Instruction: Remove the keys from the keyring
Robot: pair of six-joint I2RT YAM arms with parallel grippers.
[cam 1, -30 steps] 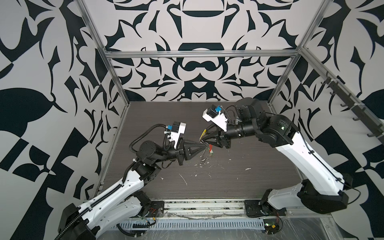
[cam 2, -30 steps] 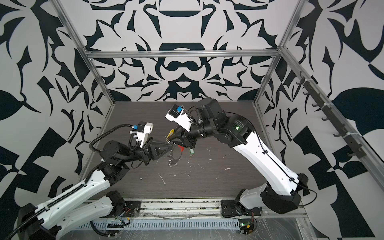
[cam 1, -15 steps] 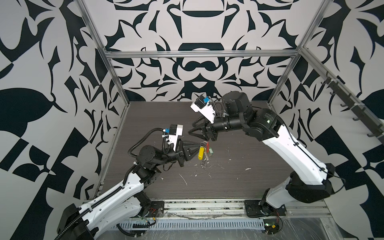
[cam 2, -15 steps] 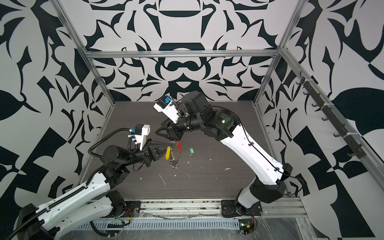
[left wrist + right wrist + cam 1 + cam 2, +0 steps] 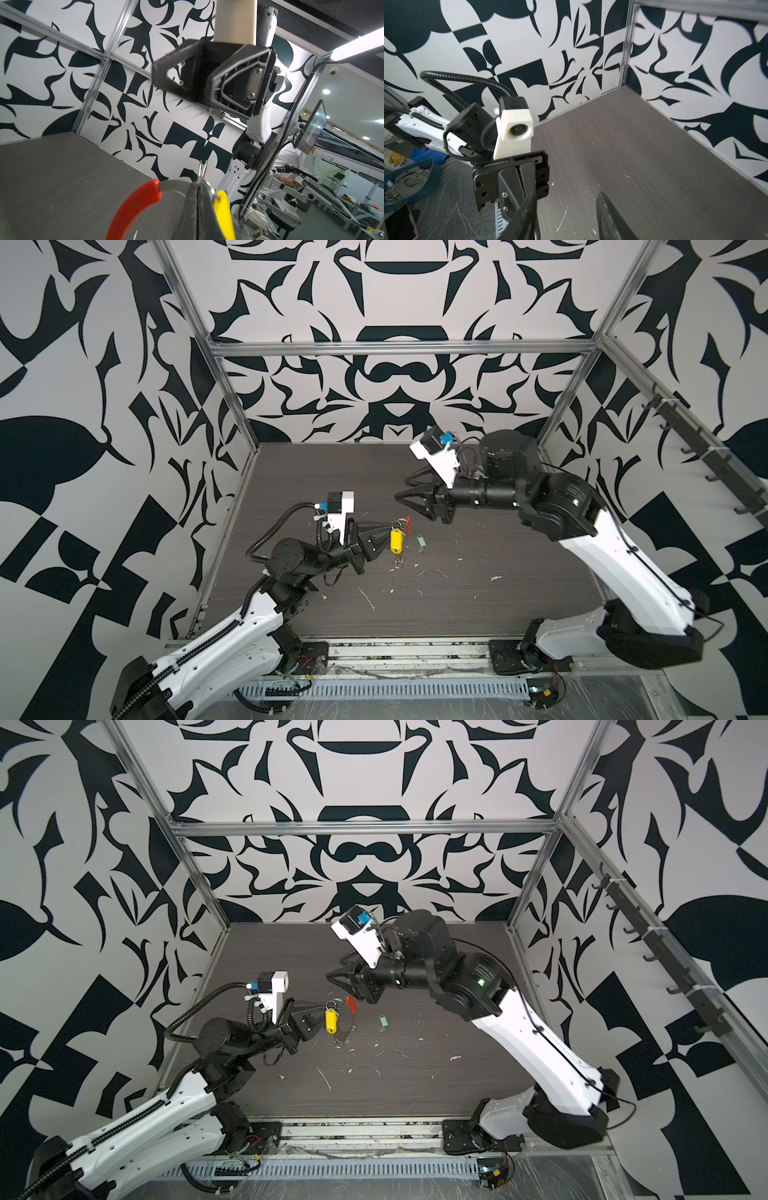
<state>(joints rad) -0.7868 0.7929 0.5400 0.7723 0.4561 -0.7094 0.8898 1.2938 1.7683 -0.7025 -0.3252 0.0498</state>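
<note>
Loose key [image 5: 382, 1021] on table [image 5: 415, 1085] right of keyring [image 5: 351, 1003], right hand [image 5: 343, 986] behind

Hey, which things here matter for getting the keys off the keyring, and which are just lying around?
For the job:
- keyring, clamped in the left gripper
- yellow-tagged key, hanging from it
- green-tagged key, lying apart on the table
- right gripper, open and empty

Just lying about:
- white flecks, scattered over the table
</note>
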